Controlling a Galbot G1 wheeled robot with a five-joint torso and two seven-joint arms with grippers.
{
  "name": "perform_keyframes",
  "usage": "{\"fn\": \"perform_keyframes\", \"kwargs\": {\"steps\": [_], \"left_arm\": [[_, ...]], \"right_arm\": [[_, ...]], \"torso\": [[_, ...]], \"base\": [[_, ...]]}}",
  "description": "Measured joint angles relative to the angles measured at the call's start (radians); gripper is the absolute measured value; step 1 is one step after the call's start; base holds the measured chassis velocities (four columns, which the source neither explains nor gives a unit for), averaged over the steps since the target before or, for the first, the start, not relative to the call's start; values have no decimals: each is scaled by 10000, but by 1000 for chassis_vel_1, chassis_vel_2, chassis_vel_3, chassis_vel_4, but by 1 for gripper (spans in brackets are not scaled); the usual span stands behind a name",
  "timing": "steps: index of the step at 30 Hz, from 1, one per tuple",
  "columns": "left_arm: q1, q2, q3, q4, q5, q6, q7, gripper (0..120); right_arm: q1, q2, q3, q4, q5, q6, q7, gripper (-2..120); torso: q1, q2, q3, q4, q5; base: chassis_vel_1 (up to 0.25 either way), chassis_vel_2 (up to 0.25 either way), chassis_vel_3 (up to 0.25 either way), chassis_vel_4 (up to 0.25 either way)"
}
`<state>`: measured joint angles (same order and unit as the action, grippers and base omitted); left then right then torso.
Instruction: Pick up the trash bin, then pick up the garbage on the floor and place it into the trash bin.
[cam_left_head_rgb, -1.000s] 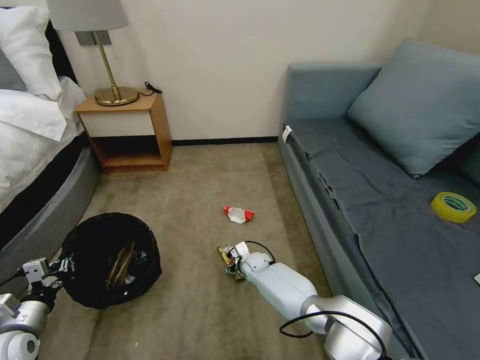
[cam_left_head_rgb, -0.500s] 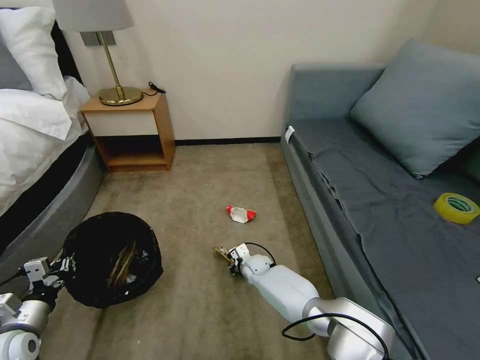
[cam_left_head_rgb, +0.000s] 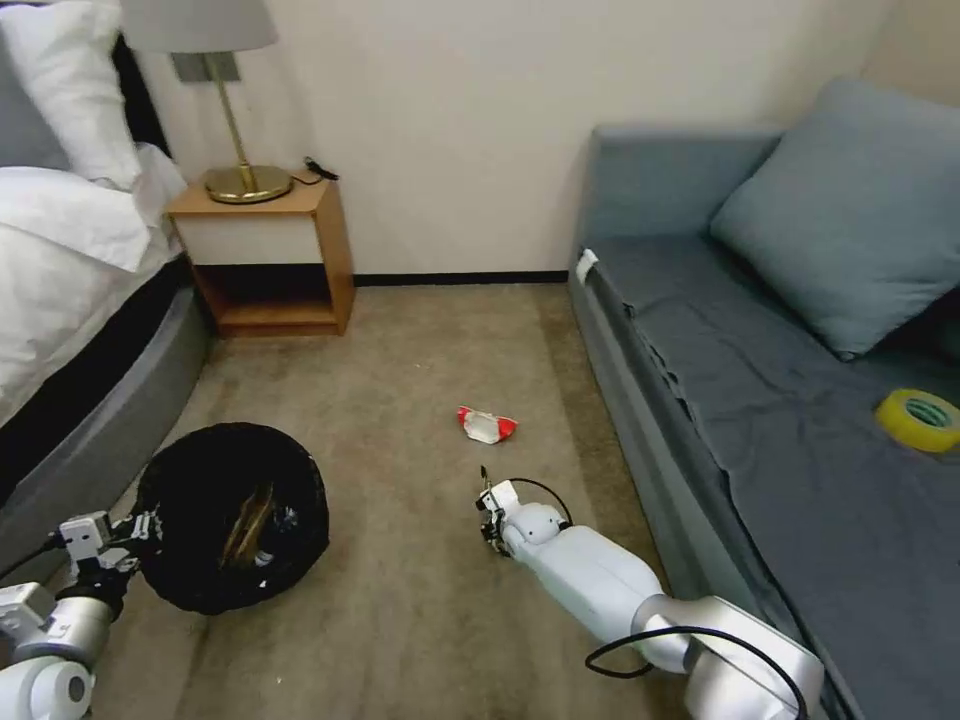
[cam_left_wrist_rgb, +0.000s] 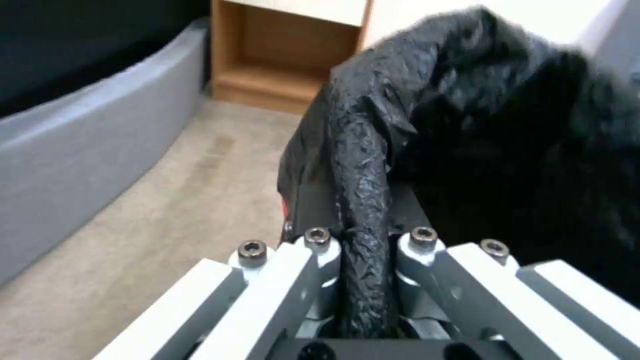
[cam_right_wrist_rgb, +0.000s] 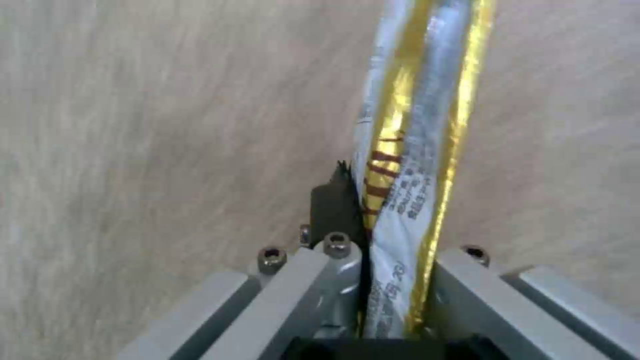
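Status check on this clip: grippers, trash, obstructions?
Left gripper shut on trash bin rim. Right gripper shut on snack wrapper, above carpet. Red-and-white wrapper on floor. Path to bin open.

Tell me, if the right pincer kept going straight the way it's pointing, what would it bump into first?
Probably the beige carpet. The right pincer, shut on a gold-and-white snack wrapper, points mostly down at it.

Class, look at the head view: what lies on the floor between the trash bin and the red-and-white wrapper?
Only bare carpet lies between the trash bin and the red-and-white wrapper, as the head view shows.
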<state>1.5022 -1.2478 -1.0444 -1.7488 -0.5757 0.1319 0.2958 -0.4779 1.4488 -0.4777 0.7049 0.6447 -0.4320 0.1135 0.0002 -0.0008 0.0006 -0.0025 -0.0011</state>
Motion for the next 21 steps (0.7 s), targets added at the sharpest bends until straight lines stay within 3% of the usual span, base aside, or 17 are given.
{"fn": "perform_keyframes", "kwargs": {"steps": [3, 6, 13, 21], "left_arm": [[16, -52, 46, -41, 7, 21, -18, 5], [35, -104, 140, -59, 24, 72, -72, 5], [27, -187, 519, 28, 12, 136, -132, 5], [-127, -67, 908, 202, -452, 400, -327, 5]], "right_arm": [[63, -423, -60, 916, 566, -111, 263, 0], [135, -877, -94, 2074, 1232, -248, 584, 0], [600, -1678, -73, 4806, 2069, -262, 1189, 0], [1682, -1748, -154, 6524, 2717, 444, 1370, 0]], "torso": [[0, 1, -2, 23, 12], [-1, 2, -4, 29, 7], [0, 4, -4, 23, 12], [-1, 6, -5, 25, 11]], "base": [[0, 0, 0, 0], [0, 0, 0, 0], [0, 0, 0, 0], [0, 0, 0, 0]]}}
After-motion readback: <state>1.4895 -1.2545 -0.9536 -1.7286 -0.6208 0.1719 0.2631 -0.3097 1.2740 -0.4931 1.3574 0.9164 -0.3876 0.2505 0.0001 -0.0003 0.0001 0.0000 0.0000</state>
